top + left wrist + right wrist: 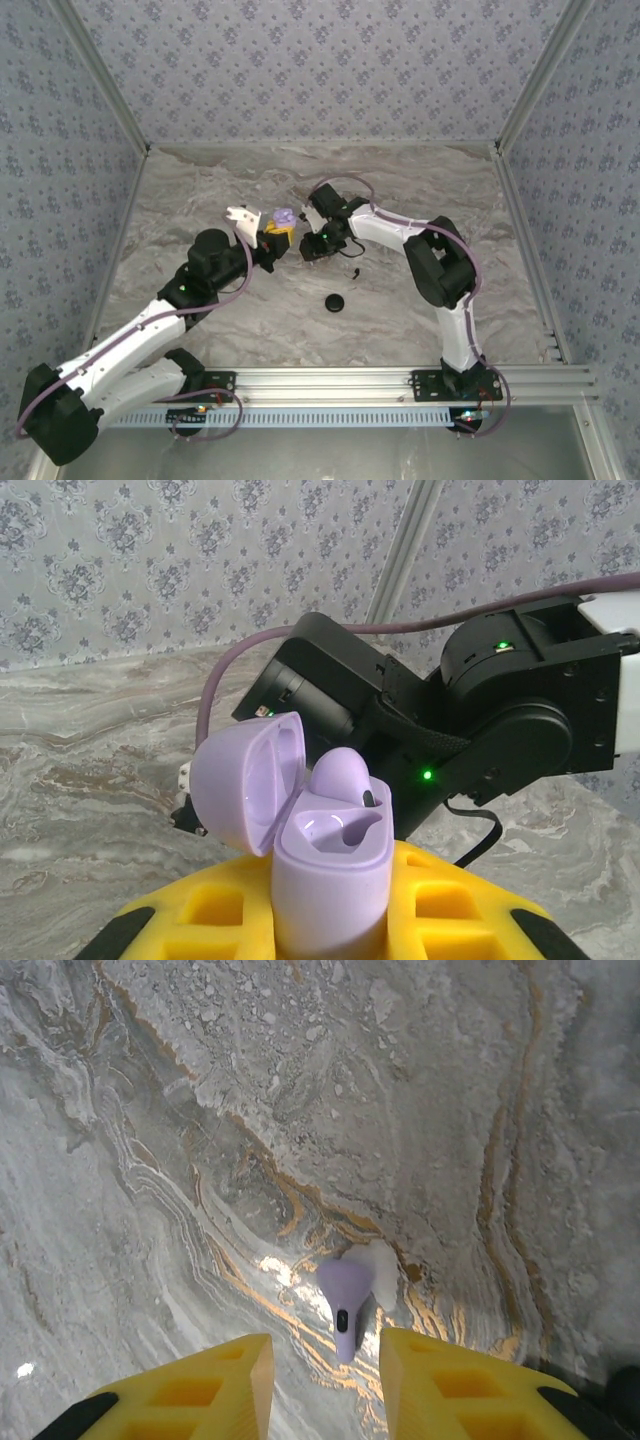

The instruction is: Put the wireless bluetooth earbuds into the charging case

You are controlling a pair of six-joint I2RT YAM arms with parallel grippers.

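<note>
**Case held open, one lavender earbud awaiting pickup**

The left hand [330,920] is closed on the lower body of the lavender charging case [330,875], gripping it upright between its yellow fingers. This presents the mouth of the case upward for loading. The lid [240,780] is swung back to one side, so both sockets are exposed. One seated earbud [338,775] occupies the farther socket; the nearer empty socket [335,832] is free.

The right hand [325,1350] points down at the desk [150,1110] with its fingers apart. A loose earbud [345,1295] lies flat on the desk, its stem reaching into the gap and touching neither finger as far as can be seen. This placement suits a pinch on the stem.

The right arm [500,710] stands close behind the raised case, so the transfer path is judged short but crowded, with the open lid the likeliest obstruction. A black disc [335,302] and a small dark piece [355,272], too small to identify, lie nearby on the desk, apart from both hands.
</note>
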